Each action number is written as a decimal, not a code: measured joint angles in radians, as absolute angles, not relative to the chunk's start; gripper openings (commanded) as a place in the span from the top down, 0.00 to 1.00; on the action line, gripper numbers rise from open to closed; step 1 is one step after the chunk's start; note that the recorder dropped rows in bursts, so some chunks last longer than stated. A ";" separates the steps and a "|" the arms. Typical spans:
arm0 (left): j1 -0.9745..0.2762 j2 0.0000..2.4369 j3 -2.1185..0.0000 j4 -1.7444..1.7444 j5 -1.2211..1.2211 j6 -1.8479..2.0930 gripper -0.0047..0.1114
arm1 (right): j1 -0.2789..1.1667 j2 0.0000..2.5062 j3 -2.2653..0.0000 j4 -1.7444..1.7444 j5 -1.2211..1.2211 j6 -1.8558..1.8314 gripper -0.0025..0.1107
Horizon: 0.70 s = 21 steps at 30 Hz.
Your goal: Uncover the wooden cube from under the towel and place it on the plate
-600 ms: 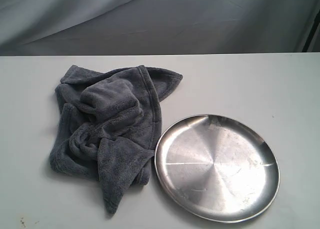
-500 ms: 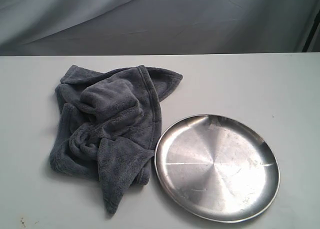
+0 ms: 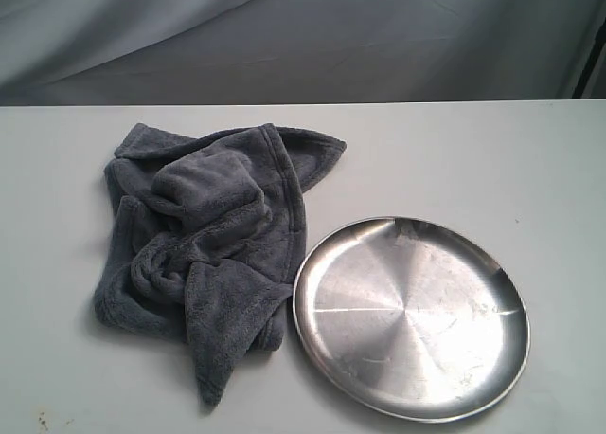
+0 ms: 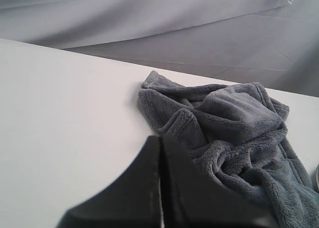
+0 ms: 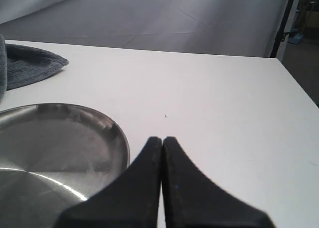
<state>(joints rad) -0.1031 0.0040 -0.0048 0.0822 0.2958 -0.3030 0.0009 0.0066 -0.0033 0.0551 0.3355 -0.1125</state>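
Note:
The dark grey towel [image 3: 208, 244] lies crumpled in a heap on the left of the white table, its edge touching the silver plate [image 3: 410, 316] at the front right. The wooden cube is hidden; a raised hump in the cloth [image 3: 204, 183] is all that shows. Neither arm appears in the exterior view. In the left wrist view my left gripper [image 4: 160, 141] is shut and empty, just short of the towel [image 4: 234, 123]. My right gripper [image 5: 162, 140] is also shut and empty, beside the plate's rim [image 5: 117, 133].
A grey curtain [image 3: 303, 36] hangs behind the table's far edge. The table's right edge [image 5: 299, 88] drops off near a dark stand [image 5: 284, 24]. A corner of the towel [image 5: 30, 63] shows beyond the plate in the right wrist view.

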 measured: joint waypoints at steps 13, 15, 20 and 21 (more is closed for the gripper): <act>-0.103 0.004 -0.005 0.082 0.296 -0.303 0.96 | 0.001 0.007 -0.003 0.050 0.331 -0.112 0.98; -0.103 0.004 -0.005 0.082 0.296 -0.303 0.96 | 0.001 0.007 -0.003 0.048 0.307 -0.112 0.98; -0.103 0.004 -0.005 0.082 0.296 -0.303 0.96 | 0.001 0.007 -0.003 0.050 0.238 -0.112 0.98; -0.103 0.004 -0.005 0.082 0.296 -0.303 0.96 | 0.001 0.007 -0.003 0.050 0.226 -0.112 0.98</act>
<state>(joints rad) -0.1031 0.0040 -0.0048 0.0822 0.2958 -0.3030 0.0009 0.0066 -0.0033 0.0500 0.2258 -0.1125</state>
